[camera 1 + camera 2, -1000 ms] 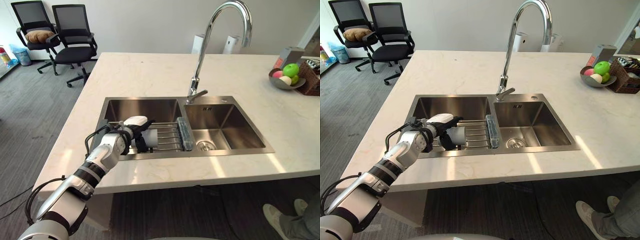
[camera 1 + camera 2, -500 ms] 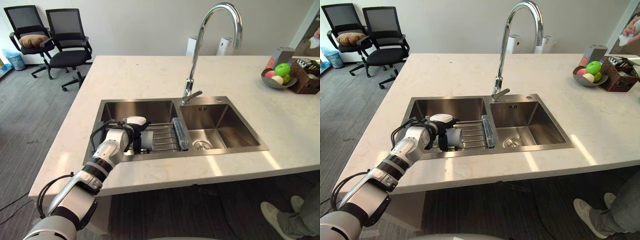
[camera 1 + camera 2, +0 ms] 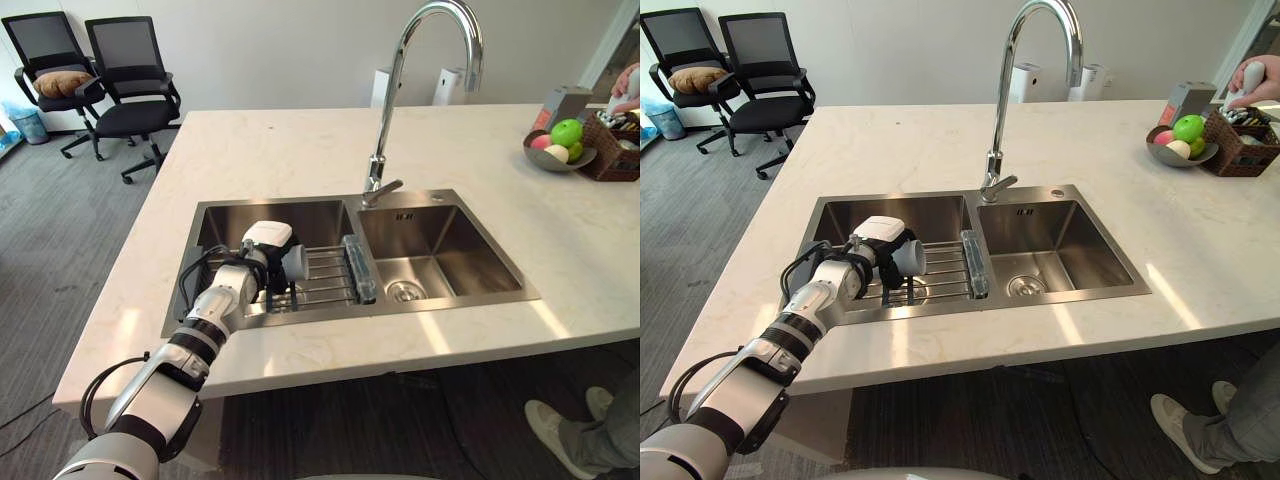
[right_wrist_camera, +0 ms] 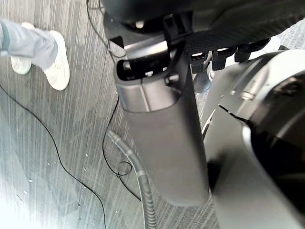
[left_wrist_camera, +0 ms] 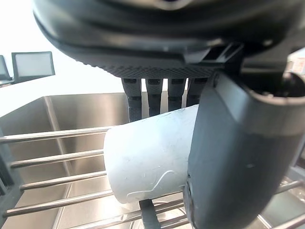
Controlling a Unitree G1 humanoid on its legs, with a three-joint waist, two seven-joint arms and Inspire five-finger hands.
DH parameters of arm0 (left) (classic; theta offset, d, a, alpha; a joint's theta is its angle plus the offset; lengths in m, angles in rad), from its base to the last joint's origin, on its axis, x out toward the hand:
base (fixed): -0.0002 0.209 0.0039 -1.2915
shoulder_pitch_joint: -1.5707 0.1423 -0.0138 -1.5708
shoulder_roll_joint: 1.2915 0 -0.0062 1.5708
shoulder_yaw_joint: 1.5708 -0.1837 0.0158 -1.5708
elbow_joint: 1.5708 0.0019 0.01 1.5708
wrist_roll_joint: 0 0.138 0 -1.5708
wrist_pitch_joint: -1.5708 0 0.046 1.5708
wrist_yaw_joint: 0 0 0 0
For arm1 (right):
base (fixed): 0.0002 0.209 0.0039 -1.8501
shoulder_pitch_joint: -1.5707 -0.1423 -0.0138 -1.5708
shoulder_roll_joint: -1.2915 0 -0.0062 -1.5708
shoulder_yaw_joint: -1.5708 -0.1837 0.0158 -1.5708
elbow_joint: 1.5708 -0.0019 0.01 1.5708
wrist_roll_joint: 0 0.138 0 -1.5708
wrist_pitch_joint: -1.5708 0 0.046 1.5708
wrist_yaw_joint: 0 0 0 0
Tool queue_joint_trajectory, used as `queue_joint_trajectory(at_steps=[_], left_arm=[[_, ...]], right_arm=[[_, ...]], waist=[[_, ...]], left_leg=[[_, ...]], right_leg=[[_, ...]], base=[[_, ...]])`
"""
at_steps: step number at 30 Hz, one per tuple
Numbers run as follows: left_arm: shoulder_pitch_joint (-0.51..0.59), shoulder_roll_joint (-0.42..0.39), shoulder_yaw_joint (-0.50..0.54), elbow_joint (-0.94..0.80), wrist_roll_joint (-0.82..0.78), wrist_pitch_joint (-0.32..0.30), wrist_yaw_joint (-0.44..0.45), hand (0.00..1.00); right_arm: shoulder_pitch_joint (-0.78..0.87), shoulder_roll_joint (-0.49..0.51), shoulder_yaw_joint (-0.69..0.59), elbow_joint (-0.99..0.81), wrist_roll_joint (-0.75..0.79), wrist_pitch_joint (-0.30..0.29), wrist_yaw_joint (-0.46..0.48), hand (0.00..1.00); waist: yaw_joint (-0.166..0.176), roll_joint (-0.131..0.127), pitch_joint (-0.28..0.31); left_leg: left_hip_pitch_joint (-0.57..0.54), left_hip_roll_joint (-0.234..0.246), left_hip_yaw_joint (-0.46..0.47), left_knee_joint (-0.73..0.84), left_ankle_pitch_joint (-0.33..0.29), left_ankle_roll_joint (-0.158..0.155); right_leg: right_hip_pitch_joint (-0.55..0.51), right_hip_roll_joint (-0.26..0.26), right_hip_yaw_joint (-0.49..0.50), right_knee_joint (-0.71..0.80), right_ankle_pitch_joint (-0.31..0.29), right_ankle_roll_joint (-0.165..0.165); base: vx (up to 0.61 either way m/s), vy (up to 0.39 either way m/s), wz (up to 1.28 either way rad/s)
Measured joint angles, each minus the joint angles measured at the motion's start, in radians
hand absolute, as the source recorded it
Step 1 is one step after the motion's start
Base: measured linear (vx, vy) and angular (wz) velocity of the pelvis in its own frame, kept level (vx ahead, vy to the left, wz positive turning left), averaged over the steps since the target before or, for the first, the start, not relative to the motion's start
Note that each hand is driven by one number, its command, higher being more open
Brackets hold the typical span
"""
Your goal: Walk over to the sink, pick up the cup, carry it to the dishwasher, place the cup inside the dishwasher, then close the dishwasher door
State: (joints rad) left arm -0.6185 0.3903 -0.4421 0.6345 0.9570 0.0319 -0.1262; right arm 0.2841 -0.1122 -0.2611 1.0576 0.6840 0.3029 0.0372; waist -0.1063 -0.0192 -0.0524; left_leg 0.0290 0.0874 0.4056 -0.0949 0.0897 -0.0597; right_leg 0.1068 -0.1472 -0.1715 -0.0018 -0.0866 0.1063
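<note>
- We find the cup (image 5: 147,162) in the left basin of the sink (image 3: 450,304), near the front edge of the tabletop (image 3: 300,150). It lies on its side over the wire rack (image 3: 328,276); we cannot tell whether it touches the bars.
- Its long axis runs level, roughly parallel to that front edge. One round end faces the right basin; we cannot tell mouth from base.
- The left hand (image 5: 233,157) grips the cup, fingers behind it and thumb across its near side.
- The right hand (image 4: 162,143) hangs over the floor (image 4: 47,167); we cannot tell its state.
</note>
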Motion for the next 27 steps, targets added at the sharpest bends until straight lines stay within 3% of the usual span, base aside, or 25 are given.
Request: queue_joint_trajectory(at_steps=[4,10,12,15,16,20,25,27], left_arm=[[0.033,0.013,-0.027,0.001,0.037,-0.036,0.093,0.00],[0.057,0.023,-0.025,-0.001,0.047,-0.060,0.133,0.00],[0.076,0.030,-0.028,0.001,0.029,-0.073,0.197,0.00],[0.101,0.055,-0.053,0.002,-0.067,-0.099,0.303,0.00],[0.119,0.078,-0.079,0.000,-0.160,-0.119,0.383,0.00],[0.165,0.098,-0.073,-0.042,-0.406,-0.142,0.520,0.00],[0.268,0.097,0.050,-0.217,-0.563,-0.166,0.685,0.00],[0.284,0.082,0.171,-0.309,-0.649,-0.221,0.792,0.00]], right_arm=[[-0.010,-0.015,0.019,0.021,0.000,-0.013,0.008,1.00],[-0.019,-0.020,0.045,0.030,0.003,-0.030,0.008,1.00],[-0.025,-0.025,0.056,0.031,0.003,-0.032,0.008,1.00],[-0.032,-0.026,0.058,0.035,0.003,-0.032,0.008,1.00],[-0.037,-0.026,0.058,0.037,0.003,-0.033,0.008,1.00],[-0.039,-0.024,0.055,0.038,0.024,-0.039,0.011,1.00],[-0.030,-0.009,0.017,0.038,0.030,-0.053,0.038,1.00],[-0.012,0.003,-0.029,0.038,0.029,-0.056,0.054,1.00]], waist=[[0.009,0.006,0.004],[0.009,0.006,0.005],[0.009,0.009,0.007],[0.010,0.011,0.014],[0.010,0.011,0.018],[0.012,0.010,0.033],[0.016,0.006,0.047],[0.037,0.006,0.048]], left_leg=[[0.001,0.001,-0.006,0.000,0.000,0.000],[0.001,0.001,-0.006,0.000,0.000,0.000],[0.001,0.001,-0.006,0.000,0.000,0.000],[0.001,0.001,-0.008,0.000,0.000,0.000],[0.000,0.000,-0.009,0.000,0.000,0.000],[-0.004,-0.004,-0.016,0.000,0.000,0.000],[-0.014,-0.003,-0.030,0.001,0.000,0.000],[-0.014,0.001,-0.037,0.003,0.000,-0.001]], right_leg=[[0.003,0.001,-0.004,0.000,-0.003,0.003],[0.003,0.001,-0.005,0.001,-0.004,0.003],[0.003,0.001,-0.005,0.001,-0.004,0.004],[0.003,0.001,-0.006,0.001,-0.005,0.004],[0.003,0.000,-0.008,0.001,-0.005,0.005],[0.004,-0.004,-0.016,0.001,-0.006,0.007],[0.003,-0.002,-0.036,0.002,-0.006,0.007],[0.003,0.003,-0.048,0.008,-0.007,0.007]], base=[[0.00,-0.011,0.04],[0.00,0.000,0.00],[0.00,0.000,0.00],[0.00,0.000,0.00],[0.00,0.000,0.00],[0.01,0.003,0.05],[0.03,-0.012,0.07],[0.05,-0.031,0.04]])
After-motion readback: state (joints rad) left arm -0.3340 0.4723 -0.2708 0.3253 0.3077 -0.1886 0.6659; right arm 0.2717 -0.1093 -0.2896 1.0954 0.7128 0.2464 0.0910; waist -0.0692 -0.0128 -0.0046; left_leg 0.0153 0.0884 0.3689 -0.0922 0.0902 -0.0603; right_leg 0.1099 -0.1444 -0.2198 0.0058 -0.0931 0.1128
